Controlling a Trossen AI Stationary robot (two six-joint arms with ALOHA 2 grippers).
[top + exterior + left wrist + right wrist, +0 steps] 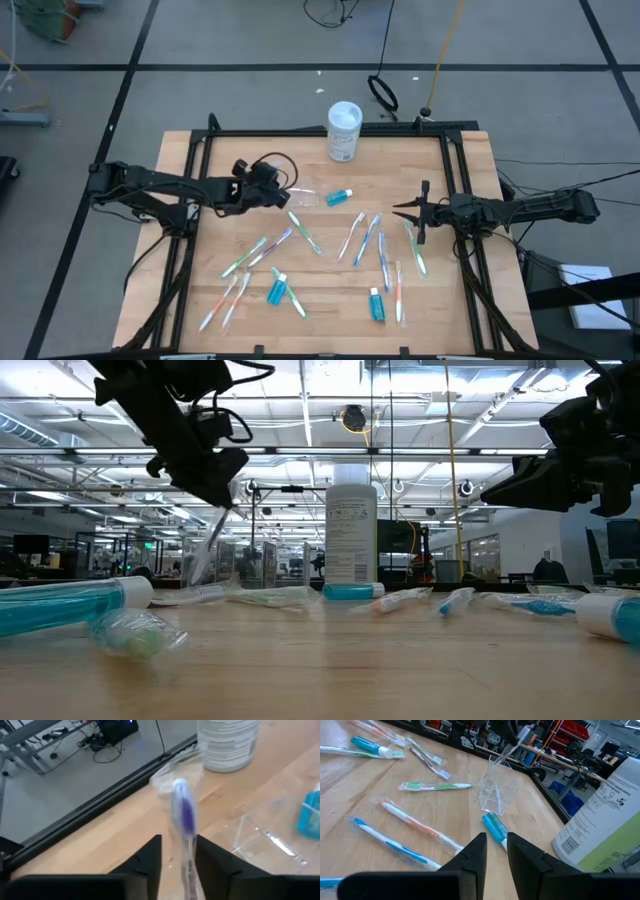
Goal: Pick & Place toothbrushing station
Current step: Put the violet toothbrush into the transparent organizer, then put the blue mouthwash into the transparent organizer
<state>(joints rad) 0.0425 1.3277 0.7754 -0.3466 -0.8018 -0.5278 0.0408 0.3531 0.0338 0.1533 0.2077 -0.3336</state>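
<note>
My left gripper [283,192] hangs over the table's left middle, next to the clear plastic cup [306,198]. The cup lies on its side on the wood. A wrapped toothbrush [186,815] with a purple-blue handle slants down from between the gripper's parted fingers toward the cup [495,790]. I cannot tell whether its lower end is inside. My right gripper [408,212] waits open at the right middle, holding nothing. Several wrapped toothbrushes [365,238] and teal toothpaste tubes [277,290] lie flat on the table. My left gripper has the toothbrush's handle [189,851] between its parted fingers, which slant downward. Bare wood shows between the handle and one finger [150,862]. The handle lies at the other finger [212,860], and I cannot tell whether they touch. The toothbrush [208,545] hangs slanted below the gripper.
A tall white bottle [344,130] stands at the far edge. One toothpaste tube [340,196] lies just right of the cup, another [377,305] near the front. Black frame rails [195,150] run along the table's sides. Bare wood lies between the far edge and the cup.
</note>
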